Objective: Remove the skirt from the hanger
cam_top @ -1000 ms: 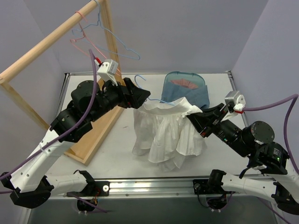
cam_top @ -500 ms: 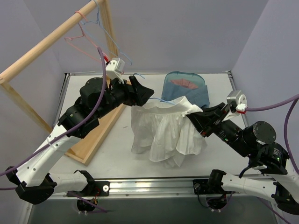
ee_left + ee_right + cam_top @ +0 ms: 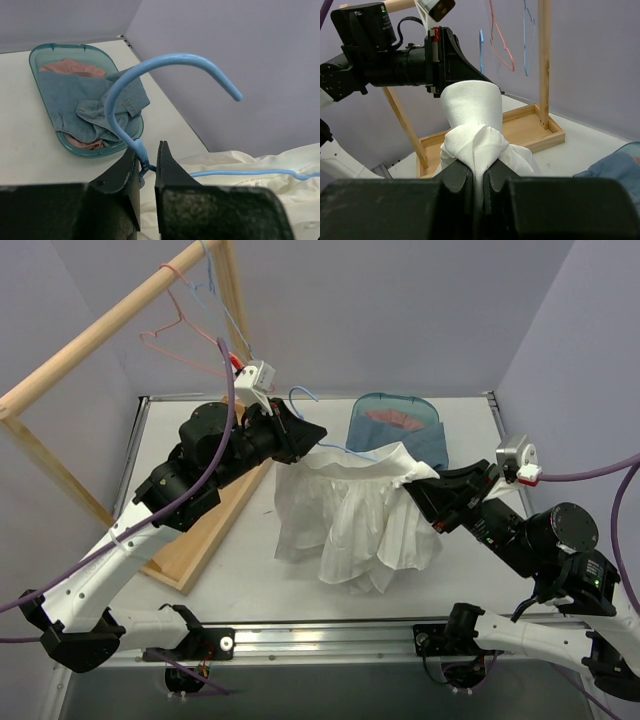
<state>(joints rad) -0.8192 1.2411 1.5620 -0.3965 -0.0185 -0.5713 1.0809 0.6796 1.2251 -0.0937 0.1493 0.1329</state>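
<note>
The white skirt hangs bunched between both arms above the table, still on the blue hanger, whose hook sticks up past the left arm. My left gripper is shut on the hanger's twisted neck; in the left wrist view the neck sits pinched between the jaws of that gripper, the hook curves above, and the skirt lies below. My right gripper is shut on the skirt's waistband. In the right wrist view the cloth bulges out of that gripper.
A teal tray with denim and pink clothes stands at the back, just behind the skirt. The wooden rack rises at the left, with pink and blue wire hangers on its rail. Its base frame lies under the left arm.
My left gripper has moved in onto the hanger's neck and closed on it. The skirt's left side has hardly moved. The right arm has shifted slightly upward.
</note>
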